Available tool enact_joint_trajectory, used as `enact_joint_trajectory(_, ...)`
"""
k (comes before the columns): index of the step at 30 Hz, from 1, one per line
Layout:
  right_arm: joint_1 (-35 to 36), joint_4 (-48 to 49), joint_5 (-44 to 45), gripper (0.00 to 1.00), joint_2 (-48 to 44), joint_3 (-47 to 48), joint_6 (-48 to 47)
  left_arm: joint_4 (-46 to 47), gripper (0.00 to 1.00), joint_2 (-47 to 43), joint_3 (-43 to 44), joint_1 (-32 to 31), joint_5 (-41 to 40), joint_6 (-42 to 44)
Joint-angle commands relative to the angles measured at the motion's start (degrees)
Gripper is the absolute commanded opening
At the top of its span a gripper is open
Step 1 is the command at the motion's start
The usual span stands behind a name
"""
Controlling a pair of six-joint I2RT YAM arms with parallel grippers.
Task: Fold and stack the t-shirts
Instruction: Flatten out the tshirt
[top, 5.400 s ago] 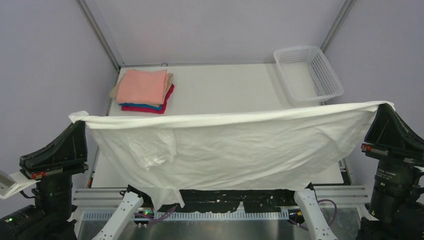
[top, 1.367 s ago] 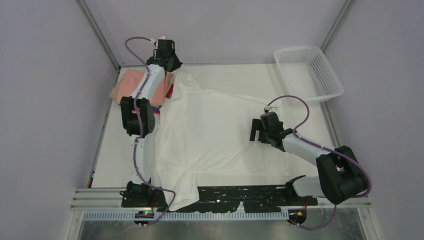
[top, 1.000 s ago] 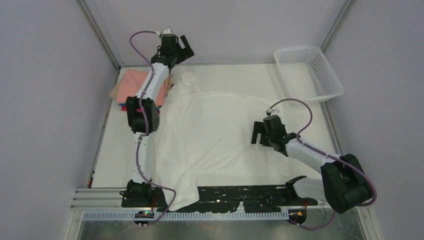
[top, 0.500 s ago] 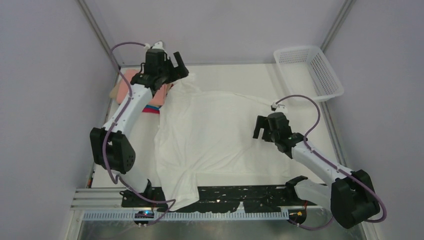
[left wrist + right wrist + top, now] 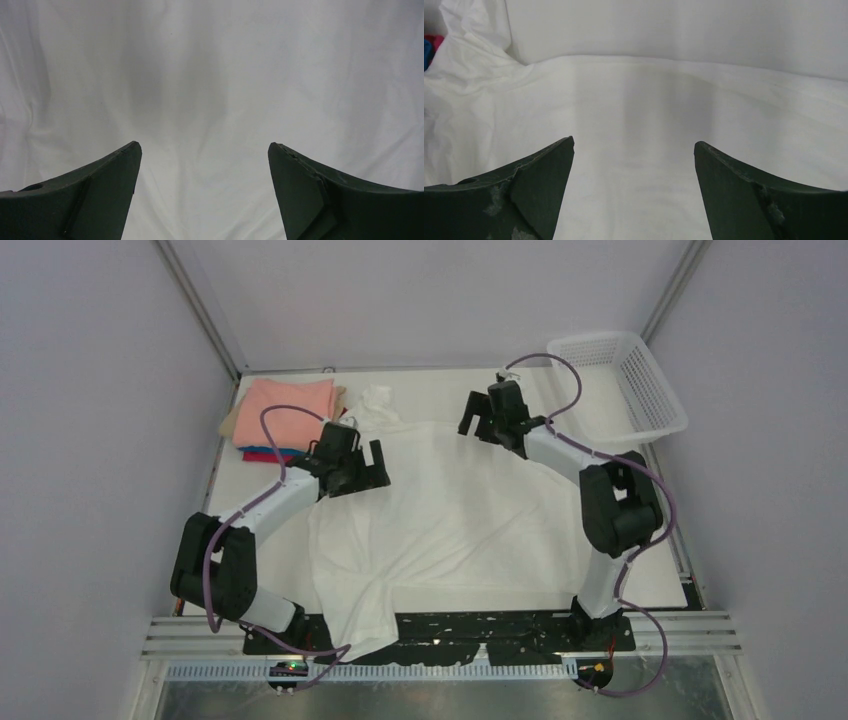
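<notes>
A large white t-shirt (image 5: 450,510) lies spread on the table, its lower left part hanging over the near edge. My left gripper (image 5: 366,462) hovers open over the shirt's left side, and the left wrist view shows only white cloth (image 5: 210,100) between its fingers. Over the shirt's far edge, my right gripper (image 5: 474,422) is open too; the cloth's far hem (image 5: 674,65) runs across the right wrist view. A stack of folded t-shirts (image 5: 287,418), salmon-pink on top with blue and crimson under it, sits at the far left corner. Neither gripper holds anything.
A white mesh basket (image 5: 617,385) stands at the far right corner. A bunched sleeve (image 5: 378,403) of the white shirt rises beside the folded stack. Bare table (image 5: 640,570) shows right of the shirt. Grey walls close in three sides.
Both arms held the shirt stretched in the air, then laid it down and let go. In the last half second the left gripper came back toward the shirt's left side; the right gripper swung to the far edge.
</notes>
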Motion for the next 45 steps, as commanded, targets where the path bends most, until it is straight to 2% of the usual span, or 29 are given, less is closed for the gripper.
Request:
enact_joint_trajectory(1, -0.57, -6.55, -2.49, 0.95, 11.48, 16.48, -3.74, 4.81, 0.99, -0.22, -1.42, -0.15, 1.41, -1.35)
enact_joint_trajectory(4, -1.09, -11.66, -4.98, 0.95, 17.22, 24.04, -10.14, 4.34, 1.0, 1.22, -2.1, -0.15, 0.28, -0.95)
enact_joint_trajectory(7, -1.19, -22.3, -5.49, 0.95, 24.46, 34.34, -16.43, 4.2, 0.99, 3.18, -2.63, -0.15, 0.47, -1.27)
enact_joint_trajectory(9, -1.33, -25.49, -4.64, 0.95, 27.06, 37.0, -17.4, 4.19, 0.99, 4.31, -2.95, -0.15, 0.76, -1.4)
enact_joint_trajectory(14, -1.98, -25.6, -4.83, 0.95, 27.96, 36.08, -18.08, 3.36, 1.0, 5.99, -3.74, -0.15, -1.64, -1.44)
enact_joint_trajectory(18, -2.65, -28.24, -3.94, 0.95, 30.41, 39.1, -18.49, 3.12, 0.99, 6.31, -4.43, -0.15, -2.93, -1.42)
enact_joint_trajectory(27, -6.21, -28.96, 5.95, 0.95, 32.14, 42.81, -20.03, 1.57, 0.99, 7.28, -4.51, 0.22, -6.48, -1.05)
enact_joint_trajectory(37, -11.55, -29.55, 0.14, 0.95, 38.0, 57.3, -20.2, 0.94, 0.99, 6.73, -5.45, 0.56, -7.65, -0.95)
enact_joint_trajectory(45, -11.49, -27.89, -0.11, 0.95, 31.07, 57.98, -25.73, 2.18, 0.99, 3.44, -5.16, 0.43, -5.46, -1.1)
